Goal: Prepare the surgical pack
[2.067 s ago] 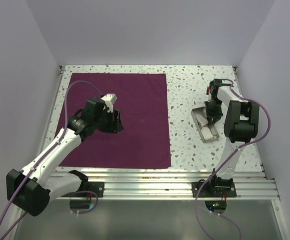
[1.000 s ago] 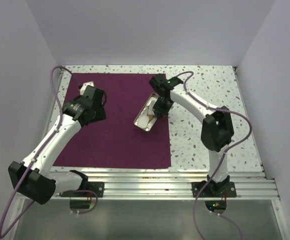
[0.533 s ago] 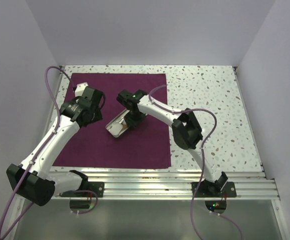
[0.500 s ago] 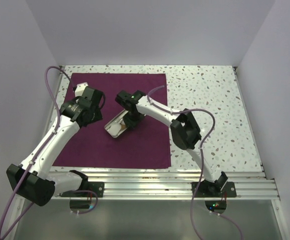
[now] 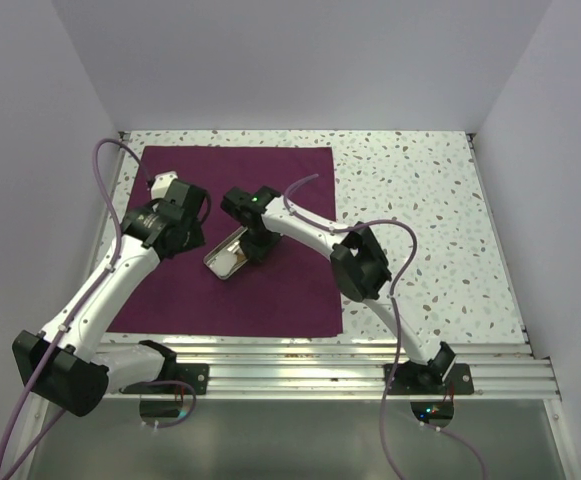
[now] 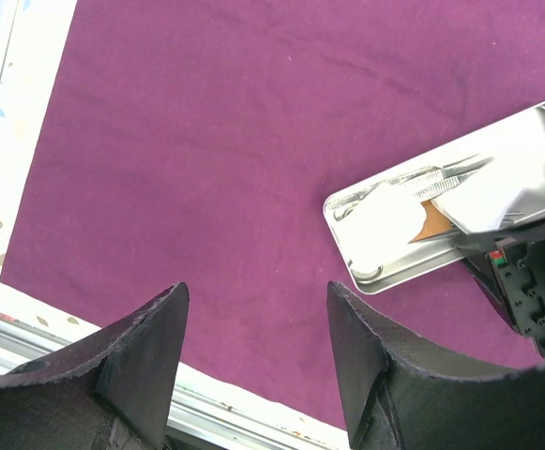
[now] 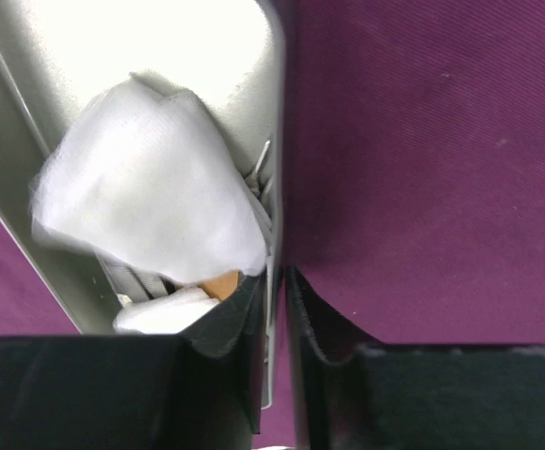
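The surgical pack, a deep purple-maroon fabric sheet [image 5: 270, 290], lies flat on the speckled table; it also fills the left wrist view [image 6: 188, 141] and shows in the right wrist view [image 7: 422, 159]. My right gripper [image 5: 255, 243] is shut on the rim of a metal tray [image 5: 225, 258], which sits over the sheet's middle. In the right wrist view the gripper [image 7: 274, 281] pinches the tray wall [image 7: 274, 141]; white gauze [image 7: 150, 202] and instruments lie inside. My left gripper [image 5: 175, 232] is open and empty above the sheet's left part, left of the tray [image 6: 460, 211].
Speckled tabletop [image 5: 420, 220] extends right of the sheet. A metal rail [image 5: 330, 355] runs along the near edge. White walls close in on the left, back and right. The sheet's near edge and the table strip show in the left wrist view [image 6: 28, 291].
My right gripper has carried the metal tray from the right side of the table leftward onto the middle of the sheet. My left gripper has drawn back to the left.
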